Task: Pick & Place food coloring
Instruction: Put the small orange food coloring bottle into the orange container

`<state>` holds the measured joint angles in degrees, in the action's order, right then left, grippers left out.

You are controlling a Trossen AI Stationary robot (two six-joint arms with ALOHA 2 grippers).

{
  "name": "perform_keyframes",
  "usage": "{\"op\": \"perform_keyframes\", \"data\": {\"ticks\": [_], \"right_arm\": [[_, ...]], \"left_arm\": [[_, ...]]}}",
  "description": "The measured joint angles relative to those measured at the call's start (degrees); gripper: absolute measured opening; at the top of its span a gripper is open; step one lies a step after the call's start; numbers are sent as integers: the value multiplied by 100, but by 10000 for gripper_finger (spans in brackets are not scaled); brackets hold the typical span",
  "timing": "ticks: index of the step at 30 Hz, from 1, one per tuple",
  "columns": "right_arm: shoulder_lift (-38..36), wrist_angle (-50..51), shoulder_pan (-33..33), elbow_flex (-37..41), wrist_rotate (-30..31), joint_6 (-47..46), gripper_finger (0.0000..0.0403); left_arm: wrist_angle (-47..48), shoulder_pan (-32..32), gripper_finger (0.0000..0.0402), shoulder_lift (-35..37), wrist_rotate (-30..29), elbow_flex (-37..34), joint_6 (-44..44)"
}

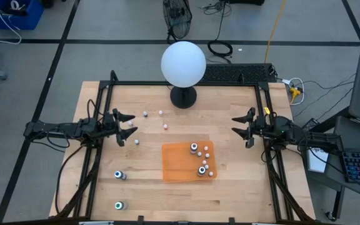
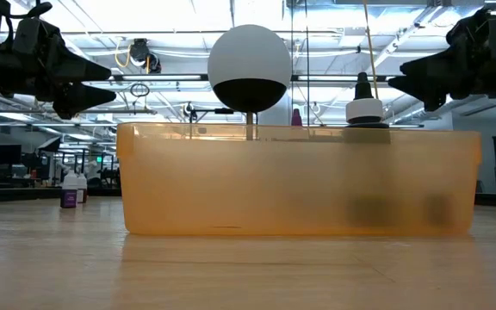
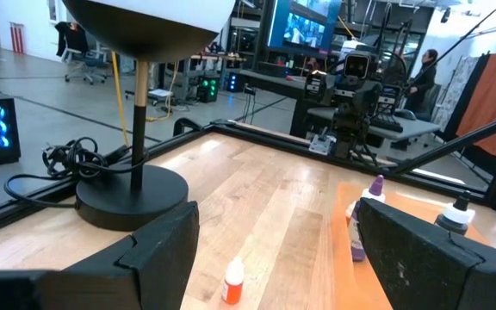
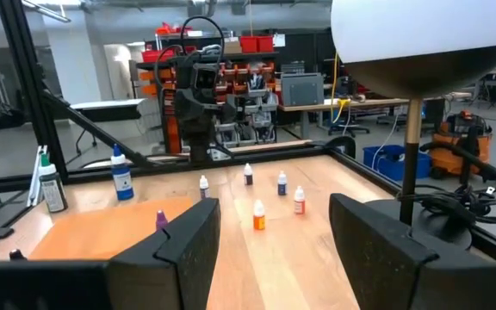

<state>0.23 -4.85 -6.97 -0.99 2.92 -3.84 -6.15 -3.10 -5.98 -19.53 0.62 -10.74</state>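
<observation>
High view: both grippers, left (image 1: 129, 125) and right (image 1: 237, 124), hover empty with fingers spread; food coloring bottles (image 1: 195, 149) stand in the orange bin (image 1: 177, 164) between them, others scattered left on the surface (image 1: 230, 194).

No text, label, brand or number can be read in any view. The food coloring bottles (image 1: 202, 169) show labels too small to make out. Screens in the room behind are unreadable.

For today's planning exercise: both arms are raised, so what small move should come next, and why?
Probably lower the open left gripper onto the nearest loose food coloring bottle; it stands on bare table just outside the orange bin, and both grippers are empty.
</observation>
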Motion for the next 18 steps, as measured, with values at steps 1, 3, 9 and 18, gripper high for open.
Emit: {"op": "perform_keyframes", "data": {"ticks": [1,3,9,18], "right_arm": [[0,1,1,0,0,-11,208],[2,-5,-1,3,0,-3,208],[2,-45,1,7,0,0,208],[4,-45,-1,11,0,0,208]], "left_arm": [[0,-2,310,0,0,0,0],[0,0,310,-2,0,0,0],[-2,0,310,-1,0,0,0],[0,-2,310,-2,0,0,0]]}}
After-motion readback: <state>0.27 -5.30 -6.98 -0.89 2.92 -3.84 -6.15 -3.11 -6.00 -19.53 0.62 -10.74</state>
